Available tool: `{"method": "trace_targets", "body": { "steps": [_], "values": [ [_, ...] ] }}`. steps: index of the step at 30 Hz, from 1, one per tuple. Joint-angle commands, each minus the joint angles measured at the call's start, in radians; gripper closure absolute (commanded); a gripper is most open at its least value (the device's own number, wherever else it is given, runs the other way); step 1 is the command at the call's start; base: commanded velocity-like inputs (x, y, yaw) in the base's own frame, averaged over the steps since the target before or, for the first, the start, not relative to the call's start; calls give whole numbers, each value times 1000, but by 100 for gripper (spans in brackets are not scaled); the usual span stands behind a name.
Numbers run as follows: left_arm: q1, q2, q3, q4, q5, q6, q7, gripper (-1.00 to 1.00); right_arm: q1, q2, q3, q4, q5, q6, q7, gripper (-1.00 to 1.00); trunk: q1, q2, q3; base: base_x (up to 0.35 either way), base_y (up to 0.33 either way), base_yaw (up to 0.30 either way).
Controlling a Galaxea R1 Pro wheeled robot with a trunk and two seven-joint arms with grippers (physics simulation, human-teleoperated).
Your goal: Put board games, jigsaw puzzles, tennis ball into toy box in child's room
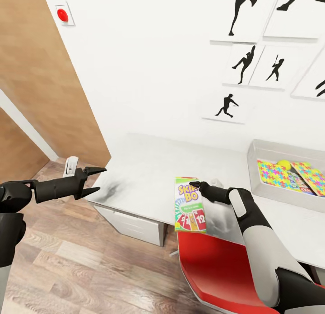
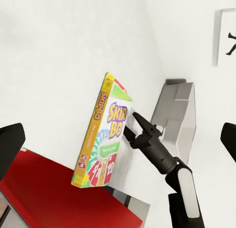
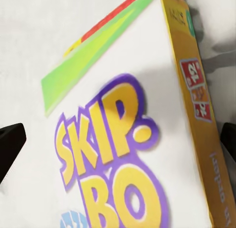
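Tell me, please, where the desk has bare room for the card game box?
The desk is bare from the wall to its front edge, between its left end and the Skip-Bo box. A narrower bare strip lies between that box and the grey bin. The bin is crowded: puzzle sheets and a ball cover its floor.

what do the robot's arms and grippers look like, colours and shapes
Both arms are made of matte black joints and light grey shell segments. The left gripper has two slim, pointed black fingers on a dark cylindrical wrist. The right gripper is also black, behind it a rounded white-grey forearm cover.
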Motion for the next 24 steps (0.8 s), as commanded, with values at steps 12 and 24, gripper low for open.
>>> {"method": "trace_targets", "body": {
  "steps": [12,24],
  "values": [
    [-1,0,0,0,9,2,12,-100,-1,-1,-5,5,26,6,-1,-100,1,-1,-2,-162,0,1],
    [-1,-1,0,0,8,2,11,-100,0,-9,-6,-4,25,60,1,-100,1,-1,-2,-49,0,0]
  ]
}}
